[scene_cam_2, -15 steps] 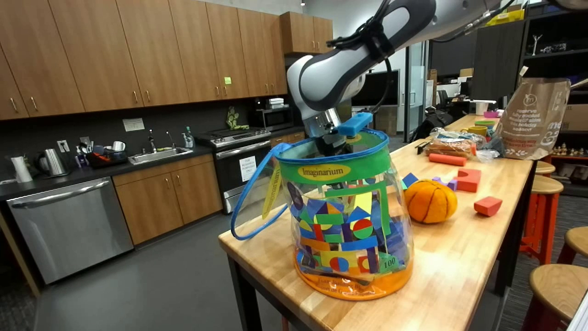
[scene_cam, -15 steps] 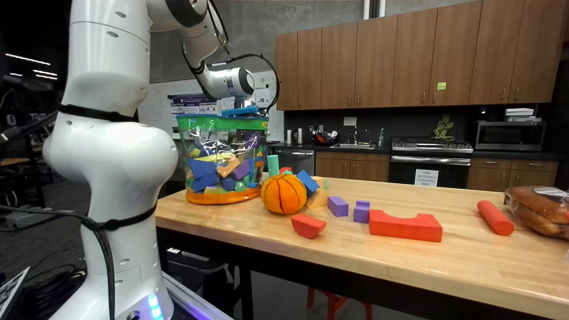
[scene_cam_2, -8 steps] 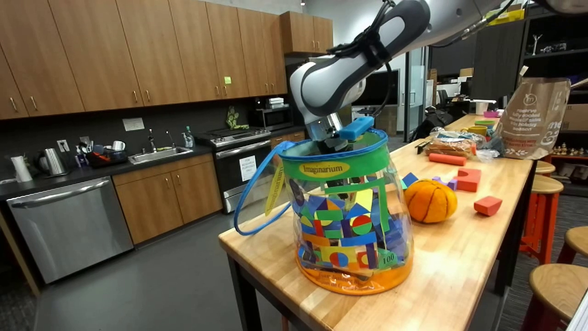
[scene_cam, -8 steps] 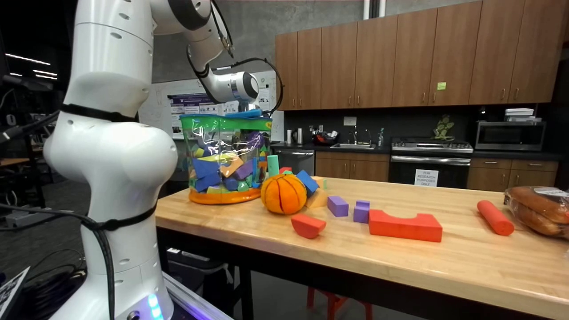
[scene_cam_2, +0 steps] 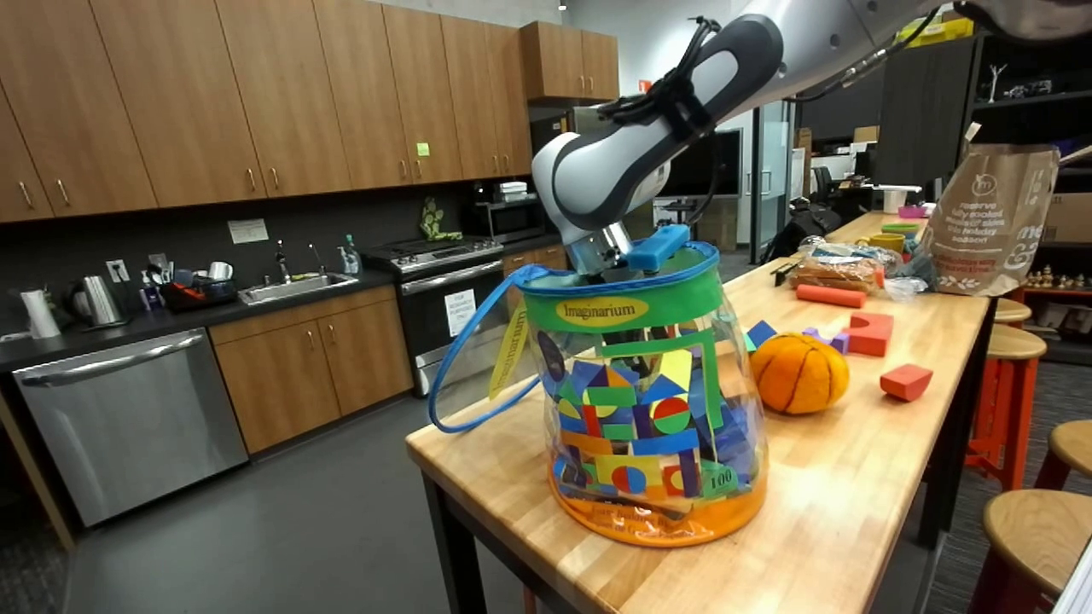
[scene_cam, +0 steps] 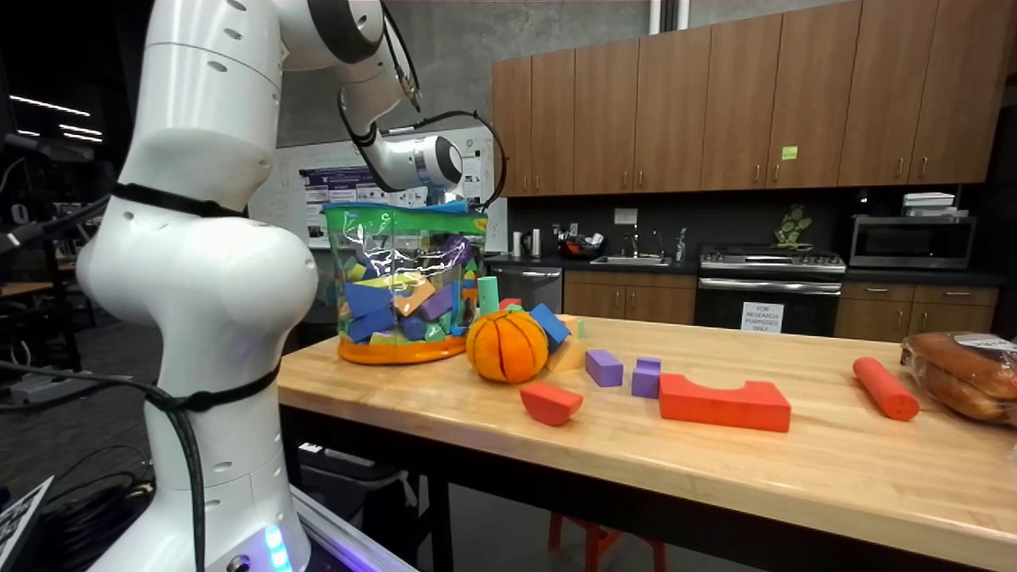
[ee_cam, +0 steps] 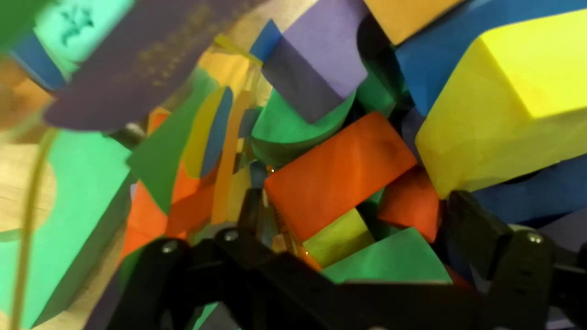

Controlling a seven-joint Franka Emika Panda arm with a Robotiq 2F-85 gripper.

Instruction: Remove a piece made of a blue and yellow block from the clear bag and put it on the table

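Wrist view: the gripper (ee_cam: 360, 220) is showing along the bottom of the frame, its jaws standing wide apart, with a red-orange block (ee_cam: 339, 176) lying between them near the centre. At the upper right, a yellow block (ee_cam: 486, 119) is partly covering a blue block (ee_cam: 442, 57); whether these are forming the blue-and-yellow piece cannot be told. In an exterior view, the clear bag (scene_cam: 381, 220) is standing on the table (scene_cam: 834, 445) left of centre, with an orange ball (scene_cam: 508, 347) sitting just to its right and a red arch block (scene_cam: 725, 407) lying at the lower right. In an exterior view, the robot arm (scene_cam_2: 614, 158) is hanging down into the bag's mouth near the frame's centre; a yellow tag (scene_cam_2: 509, 354) is dangling at the bag's left, and a paper bag (scene_cam_2: 985, 222) is standing at the upper right.
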